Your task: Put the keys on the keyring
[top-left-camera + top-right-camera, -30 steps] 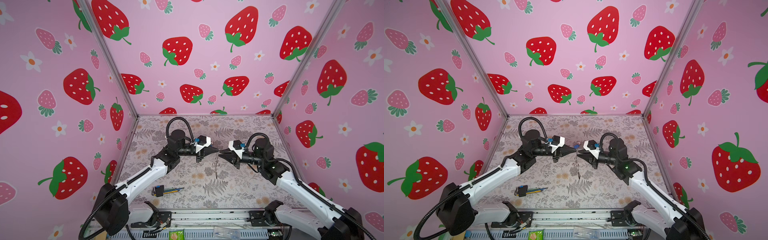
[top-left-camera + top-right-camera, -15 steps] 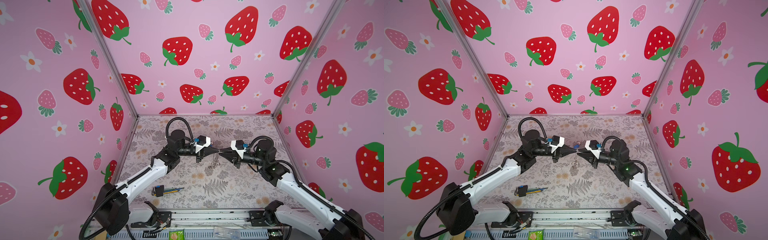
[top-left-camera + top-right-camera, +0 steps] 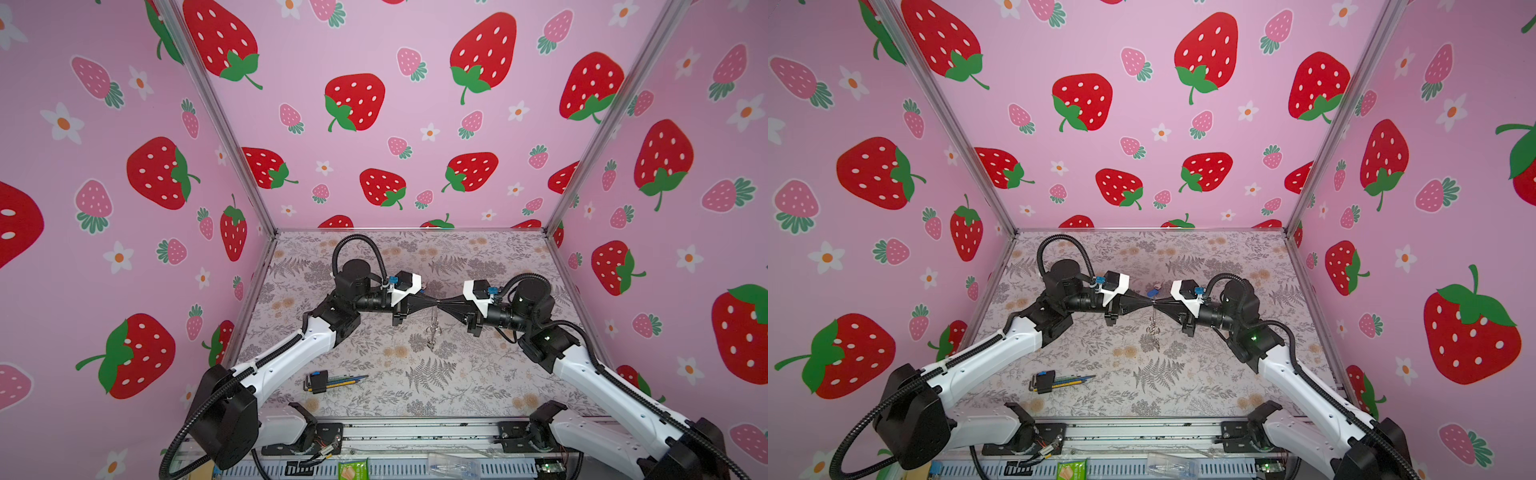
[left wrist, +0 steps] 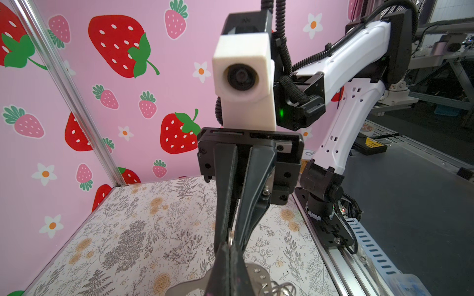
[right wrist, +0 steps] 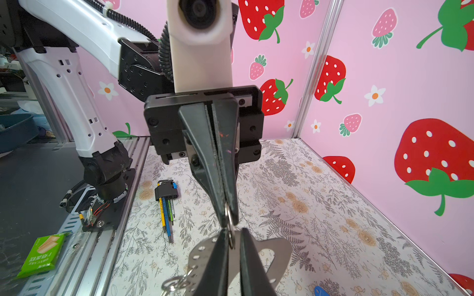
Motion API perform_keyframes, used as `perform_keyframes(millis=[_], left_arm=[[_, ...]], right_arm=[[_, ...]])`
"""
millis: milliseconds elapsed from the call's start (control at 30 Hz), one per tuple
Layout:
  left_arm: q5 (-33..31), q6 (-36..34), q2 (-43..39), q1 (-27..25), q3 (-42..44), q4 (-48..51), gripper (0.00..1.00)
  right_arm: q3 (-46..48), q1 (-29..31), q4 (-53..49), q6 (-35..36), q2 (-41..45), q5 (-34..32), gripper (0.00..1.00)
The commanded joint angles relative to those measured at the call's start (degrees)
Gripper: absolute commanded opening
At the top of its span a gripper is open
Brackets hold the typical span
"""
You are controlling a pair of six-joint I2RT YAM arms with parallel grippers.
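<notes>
Grey-brown flat keyring (image 5: 283, 249) with oval cut-out hangs above desk (image 3: 415, 374) centre from its small metal ring (image 5: 231, 238), pinched in closed left gripper (image 5: 226, 220), presumably so right gripper (image 4: 231, 233), nearly closed, grip unconfirmed, can pry it open.

R tool (image 3: 441, 302) jaws narrowed on ring (image 5: 230, 225), nearer L tool (image 3: 434, 300)

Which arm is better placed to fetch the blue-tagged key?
Probably left: the right gripper is closing on the keyring, and the blue-tagged key lies on the table behind the left fingertips.
</notes>
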State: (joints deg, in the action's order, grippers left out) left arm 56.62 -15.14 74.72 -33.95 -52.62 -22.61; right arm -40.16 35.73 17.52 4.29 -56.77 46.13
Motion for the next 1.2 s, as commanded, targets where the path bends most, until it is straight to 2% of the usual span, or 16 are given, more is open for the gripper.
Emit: perform_keyframes(millis=[0,233,267,367,500,600,733,900,933,1033,1100,1167], left_arm=[[2.0,0.1,0.3,0.3,-0.9,-2.5,0.0],[1.0,0.2,0.4,0.3,-1.0,-1.9,0.0],[0.1,-0.1,0.3,0.3,-0.9,-1.1,0.03],[-4.4,-2.6,-1.4,0.3,-0.3,2.3,0.23],[-14.8,-4.9,-4.8,0.3,2.3,4.0,0.4],[-20.7,-5.8,-6.5,0.5,3.7,4.4,0.43],[-23.8,-6.5,-6.8,1.1,3.1,7.8,0.45],[-30.2,1.3,-4.3,2.0,-0.4,12.0,0.41],[-30.5,1.2,-3.9,2.0,-1.3,13.3,0.41],[-29.0,0.3,-3.4,2.0,-1.9,14.5,0.47],[-30.7,1.7,-3.2,2.0,-1.1,12.2,0.63],[-32.9,2.9,-3.0,2.0,-0.5,10.6,0.65]], right_arm=[[-0.3,-0.2,2.1,-0.2,-0.1,1.5,0.09],[0.0,-0.2,1.1,0.6,0.3,-0.1,0.0],[-0.2,-0.2,-0.2,1.6,0.4,-1.2,0.0],[-1.5,-0.1,-6.0,6.1,0.9,-5.5,0.0],[-2.5,0.0,-10.3,11.0,1.6,-9.8,0.0],[-2.3,0.3,-11.0,14.2,2.0,-12.9,0.0],[-1.0,1.7,-10.5,18.8,3.2,-16.7,0.0],[1.4,3.3,-8.8,24.7,6.3,-20.8,0.0],[1.7,3.6,-8.5,25.8,6.7,-21.5,0.0],[2.8,4.3,-8.1,28.7,7.7,-24.0,0.0],[3.2,4.7,-8.4,30.5,8.0,-25.4,0.0],[3.7,5.0,-8.4,31.7,8.2,-26.5,0.0]])
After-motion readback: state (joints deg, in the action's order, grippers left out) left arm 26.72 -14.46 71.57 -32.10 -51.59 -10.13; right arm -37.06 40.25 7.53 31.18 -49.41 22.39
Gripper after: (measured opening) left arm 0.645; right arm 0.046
